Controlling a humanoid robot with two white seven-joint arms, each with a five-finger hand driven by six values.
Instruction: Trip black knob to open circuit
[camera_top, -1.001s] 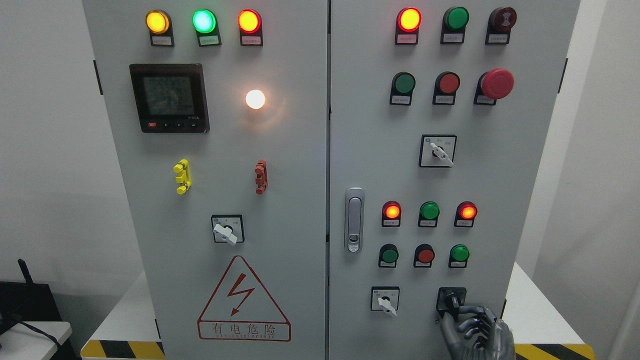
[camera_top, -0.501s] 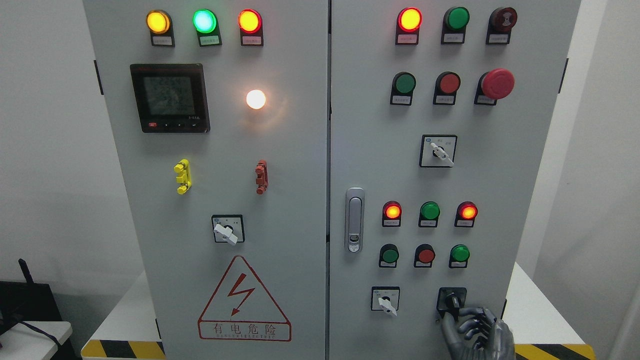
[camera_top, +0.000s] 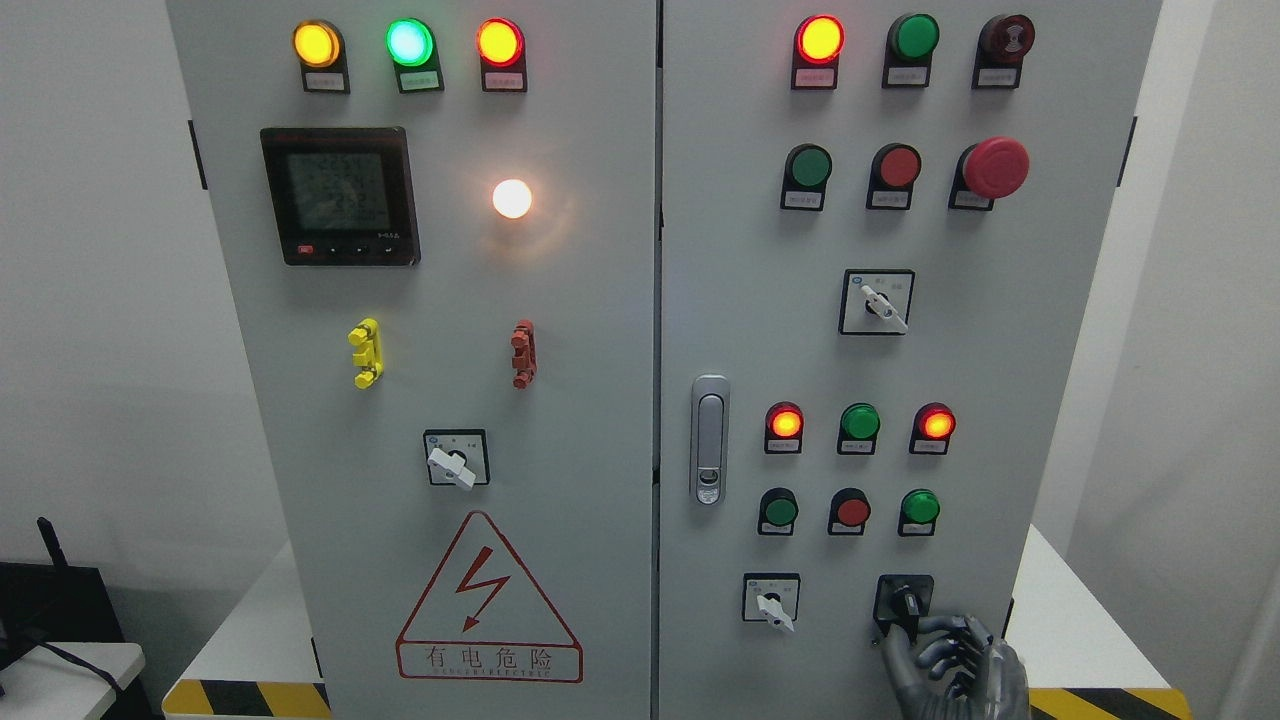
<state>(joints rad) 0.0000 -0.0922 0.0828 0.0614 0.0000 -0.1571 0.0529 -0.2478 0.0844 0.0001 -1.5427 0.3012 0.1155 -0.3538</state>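
Note:
The black knob (camera_top: 906, 602) sits on a black square plate at the lower right of the grey cabinet's right door (camera_top: 740, 300), its handle pointing down and slightly left. My right hand (camera_top: 905, 636) comes up from the bottom right edge, dark grey, with its fingers (camera_top: 940, 650) curled. Its thumb and index tip close on the knob's lower end. Most of the arm lies below the frame, and the left arm does not show.
A white selector switch (camera_top: 770, 602) sits just left of the knob. Above are a row of green and red push buttons (camera_top: 851, 510) and lit indicator lamps (camera_top: 785, 423). The door latch (camera_top: 709, 440) stands near the door seam. Yellow-black striping (camera_top: 1110, 700) marks the base.

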